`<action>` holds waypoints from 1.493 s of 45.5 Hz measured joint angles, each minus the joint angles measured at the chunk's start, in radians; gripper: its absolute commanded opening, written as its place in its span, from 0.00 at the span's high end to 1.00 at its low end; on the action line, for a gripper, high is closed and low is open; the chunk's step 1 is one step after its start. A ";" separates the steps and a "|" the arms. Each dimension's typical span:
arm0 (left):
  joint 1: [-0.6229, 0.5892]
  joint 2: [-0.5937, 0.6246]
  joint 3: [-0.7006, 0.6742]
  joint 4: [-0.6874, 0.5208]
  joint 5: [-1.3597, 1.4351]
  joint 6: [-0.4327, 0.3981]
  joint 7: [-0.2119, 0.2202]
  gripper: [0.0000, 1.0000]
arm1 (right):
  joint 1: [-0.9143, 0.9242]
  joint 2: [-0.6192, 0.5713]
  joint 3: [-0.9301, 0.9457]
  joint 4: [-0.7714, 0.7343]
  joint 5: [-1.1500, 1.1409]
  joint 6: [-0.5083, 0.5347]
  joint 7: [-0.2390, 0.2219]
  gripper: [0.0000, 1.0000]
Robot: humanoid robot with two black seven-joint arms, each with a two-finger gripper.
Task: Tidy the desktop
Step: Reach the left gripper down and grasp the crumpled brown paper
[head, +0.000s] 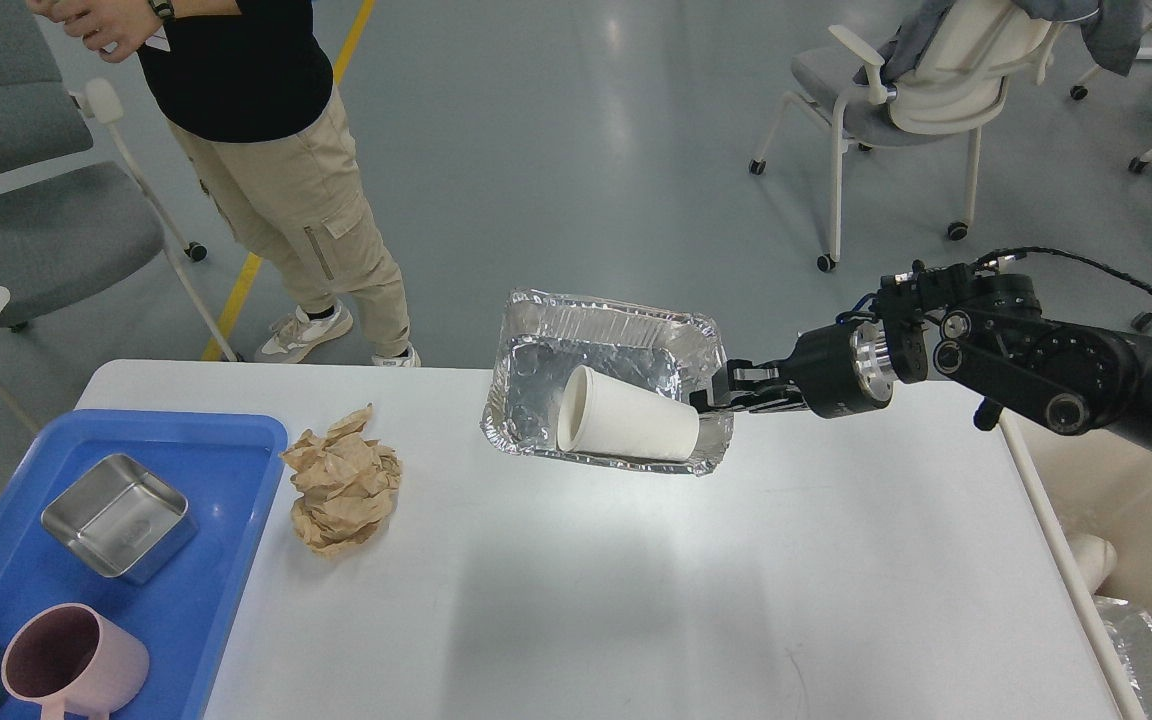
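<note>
The white desktop [636, 600] fills the lower part of the head view. My right gripper [714, 398] is shut on the right rim of a crinkled foil tray [546, 380] and holds it tilted above the desktop's far middle. A white paper cup [626, 428] lies on its side inside the tray. A crumpled brown paper ball [344, 482] lies on the desktop left of centre. My left gripper is out of view.
A blue tray [206, 560] at the left holds a steel box [119, 514] and a pink mug [71, 663]. A person [266, 160] stands beyond the far left edge. Chairs [896, 90] stand behind. A cream bin [1126, 560] with foil sits right of the desktop.
</note>
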 measured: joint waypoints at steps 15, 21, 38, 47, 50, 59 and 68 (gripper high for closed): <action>0.060 0.099 -0.041 -0.020 -0.048 -0.039 -0.033 0.03 | 0.001 0.003 -0.007 0.001 0.000 -0.003 0.000 1.00; 0.060 0.122 -0.040 -0.033 -0.047 -0.036 -0.033 0.03 | 0.001 -0.002 -0.007 0.002 0.001 -0.002 0.000 1.00; 0.012 0.132 0.036 -0.030 0.109 -0.032 -0.048 0.03 | 0.004 -0.003 -0.007 0.004 0.002 -0.002 0.000 1.00; -0.266 0.123 0.279 -0.001 0.418 -0.053 -0.128 0.03 | 0.010 -0.006 -0.007 0.007 0.003 -0.002 0.000 1.00; -0.378 0.114 0.381 0.018 0.524 -0.057 -0.143 0.03 | 0.010 -0.005 -0.006 0.008 0.003 -0.002 0.000 1.00; -0.740 0.053 0.782 0.070 0.827 -0.055 -0.181 0.03 | 0.013 -0.007 -0.004 0.011 0.003 -0.002 0.000 1.00; -1.017 -0.094 1.099 0.172 1.062 -0.045 -0.215 0.03 | 0.017 -0.005 0.002 0.012 0.003 -0.003 0.000 1.00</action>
